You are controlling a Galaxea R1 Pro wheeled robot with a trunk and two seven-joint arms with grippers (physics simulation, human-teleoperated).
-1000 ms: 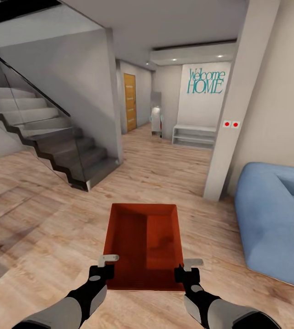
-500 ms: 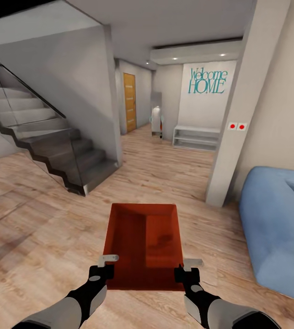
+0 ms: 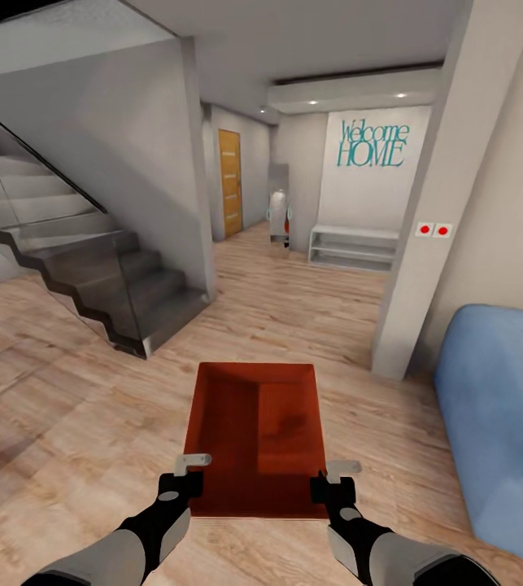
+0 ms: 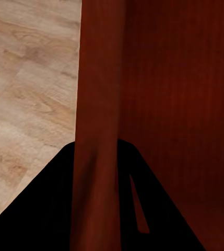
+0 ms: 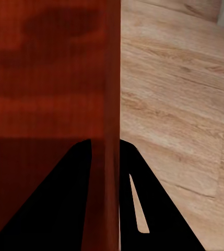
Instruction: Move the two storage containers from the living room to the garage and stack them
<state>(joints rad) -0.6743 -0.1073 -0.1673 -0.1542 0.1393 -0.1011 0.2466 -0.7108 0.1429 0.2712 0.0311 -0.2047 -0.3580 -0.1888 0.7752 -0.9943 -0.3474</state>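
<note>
An orange-red storage container (image 3: 254, 435) hangs level in front of me above the light wood plank floor of the living room. My left gripper (image 3: 188, 470) is shut on its left wall near the front corner, and my right gripper (image 3: 336, 476) is shut on its right wall. In the left wrist view the container wall (image 4: 98, 130) runs between the dark fingers (image 4: 44, 209). The right wrist view shows the same grip on the other wall (image 5: 109, 104), with the dark fingers (image 5: 158, 209) either side. The container is empty inside.
A staircase with a glass balustrade (image 3: 74, 244) rises at the left. A white pillar (image 3: 424, 228) and a blue sofa (image 3: 505, 407) stand at the right. A hallway runs ahead to a wooden door (image 3: 230, 182), a low white shelf (image 3: 352, 247) and a "Welcome HOME" wall (image 3: 372, 143).
The whole view has shifted: stairs, pillar and sofa have slid outward and closer, so the camera has moved forward. The container stays held the same way in both grippers.
</note>
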